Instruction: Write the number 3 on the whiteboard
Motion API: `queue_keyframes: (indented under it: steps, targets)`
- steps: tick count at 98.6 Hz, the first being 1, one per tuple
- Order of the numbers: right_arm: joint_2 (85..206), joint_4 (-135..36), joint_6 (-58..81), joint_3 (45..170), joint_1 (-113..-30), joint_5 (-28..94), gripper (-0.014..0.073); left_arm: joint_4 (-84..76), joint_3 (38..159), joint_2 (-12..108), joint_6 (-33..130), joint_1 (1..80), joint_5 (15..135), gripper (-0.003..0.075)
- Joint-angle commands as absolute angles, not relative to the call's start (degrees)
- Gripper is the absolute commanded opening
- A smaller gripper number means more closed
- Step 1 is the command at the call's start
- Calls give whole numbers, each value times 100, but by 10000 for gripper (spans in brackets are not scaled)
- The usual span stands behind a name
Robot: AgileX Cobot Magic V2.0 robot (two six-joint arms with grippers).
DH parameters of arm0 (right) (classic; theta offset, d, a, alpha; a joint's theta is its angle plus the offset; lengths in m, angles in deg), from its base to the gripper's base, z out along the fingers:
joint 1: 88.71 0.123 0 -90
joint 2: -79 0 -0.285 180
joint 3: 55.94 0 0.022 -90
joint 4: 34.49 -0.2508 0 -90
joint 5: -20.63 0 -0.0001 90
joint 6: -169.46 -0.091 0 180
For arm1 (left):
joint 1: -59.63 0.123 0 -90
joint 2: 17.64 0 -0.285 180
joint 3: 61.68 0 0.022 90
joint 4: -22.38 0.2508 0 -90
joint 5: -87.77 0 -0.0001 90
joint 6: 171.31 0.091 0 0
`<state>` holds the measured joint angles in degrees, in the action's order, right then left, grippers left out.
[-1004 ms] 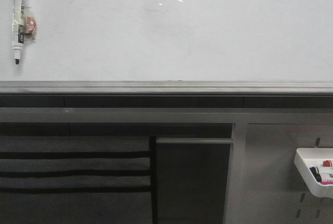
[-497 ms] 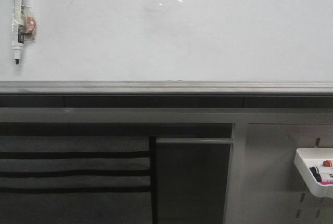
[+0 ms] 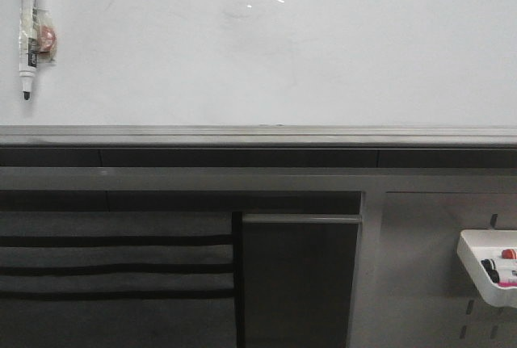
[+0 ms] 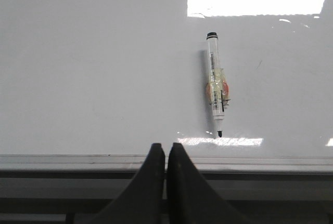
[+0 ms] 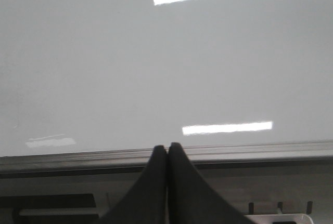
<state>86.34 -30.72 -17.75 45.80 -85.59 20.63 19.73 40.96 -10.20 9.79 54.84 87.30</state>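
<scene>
The glossy whiteboard (image 3: 307, 57) fills the upper front view, with a grey ledge (image 3: 258, 134) along its lower edge. No digit 3 shows on it. A white marker (image 3: 29, 29) with a black tip hangs tip-down on the board's far left; it also shows in the left wrist view (image 4: 216, 86). My left gripper (image 4: 166, 146) is shut and empty, below and left of the marker, at the ledge (image 4: 260, 162). My right gripper (image 5: 167, 146) is shut and empty before the bare board (image 5: 156, 68). Neither gripper shows in the front view.
A grey pegboard panel (image 3: 420, 283) with slots sits at the lower right, carrying a white tray (image 3: 487, 271) with markers. Dark slatted panels (image 3: 113, 267) and a dark cabinet door (image 3: 299, 283) lie under the ledge.
</scene>
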Motion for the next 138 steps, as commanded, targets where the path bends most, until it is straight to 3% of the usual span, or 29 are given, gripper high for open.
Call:
queue_keyframes:
  steps: [1,15,54,138]
  targets:
    - [8505,-2807,-1701,4495,-8587,1478,-68,1750,4390,-1184,935,5509,9218,-18]
    - [8515,-2829,-1714,4948,-8587,1652,-68,1739,5136,-1162,935,5509,8669,-18]
    - [9742,-2916,-1436,7713,-8587,4445,-68,1972,7500,86,935,5509,6793,-18]
    - [10257,-2916,-1261,8085,-8587,4380,-66,2038,7592,323,935,5509,6931,-18]
